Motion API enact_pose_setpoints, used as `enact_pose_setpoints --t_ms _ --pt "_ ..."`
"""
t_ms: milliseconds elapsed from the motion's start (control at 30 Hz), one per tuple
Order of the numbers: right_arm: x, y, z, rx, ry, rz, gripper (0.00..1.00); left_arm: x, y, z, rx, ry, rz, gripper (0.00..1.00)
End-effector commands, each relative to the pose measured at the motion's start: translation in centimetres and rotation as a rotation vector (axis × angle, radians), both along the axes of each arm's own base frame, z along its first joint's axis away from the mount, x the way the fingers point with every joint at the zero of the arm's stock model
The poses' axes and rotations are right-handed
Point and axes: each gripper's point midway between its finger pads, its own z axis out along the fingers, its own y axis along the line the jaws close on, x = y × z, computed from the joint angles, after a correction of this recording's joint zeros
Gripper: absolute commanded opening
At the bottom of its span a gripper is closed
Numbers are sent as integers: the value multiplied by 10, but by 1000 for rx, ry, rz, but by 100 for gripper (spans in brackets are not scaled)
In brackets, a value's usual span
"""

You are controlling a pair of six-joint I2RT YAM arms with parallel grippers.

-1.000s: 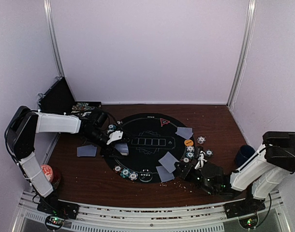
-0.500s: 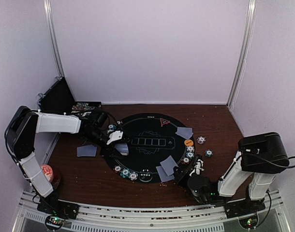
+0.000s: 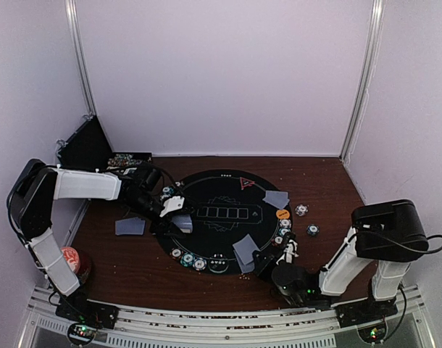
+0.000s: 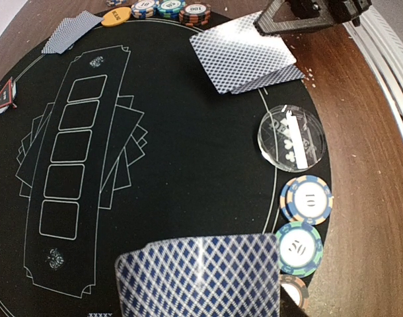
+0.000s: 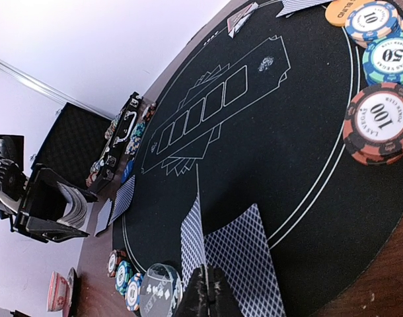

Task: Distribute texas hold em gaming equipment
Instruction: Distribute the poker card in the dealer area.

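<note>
Left gripper (image 3: 176, 212) grasps card deck (image 4: 201, 277) over mat (image 3: 214, 190) left edge. Right gripper (image 5: 203, 290) clenched, touching two cards (image 4: 244, 56) at mat near-right edge; I cannot confirm pinch.

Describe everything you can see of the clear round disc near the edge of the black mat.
The clear disc is a thick, round, transparent puck, acrylic or glass by its look, with white print on its face too blurred to read. It lies flat on the black mat, between the white ring line and the mat's near rim, overlapping that line. A blue-and-peach chip sits close beside it, seemingly not touching; two fanned cards lie apart on its other side. Nothing rests on it.
</note>
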Motion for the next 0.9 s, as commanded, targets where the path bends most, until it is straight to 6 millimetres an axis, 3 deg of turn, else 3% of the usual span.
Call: enact_pose_setpoints --t_ms 0,333,600,867 --pt "-6 2 -7 -47 12 0 2 8 -5 9 -26 -20 -2 42" --pt "-8 -7 -13 -82 18 -33 4 9 -5 9 -25 -20 -2 42" --pt "-9 -8 -9 -99 12 -39 21 9 -5 9 -26 -20 -1 42" --pt "-10 -15 7 -139 -16 -66 26 8 -5 8 -25 -19 -2 42"
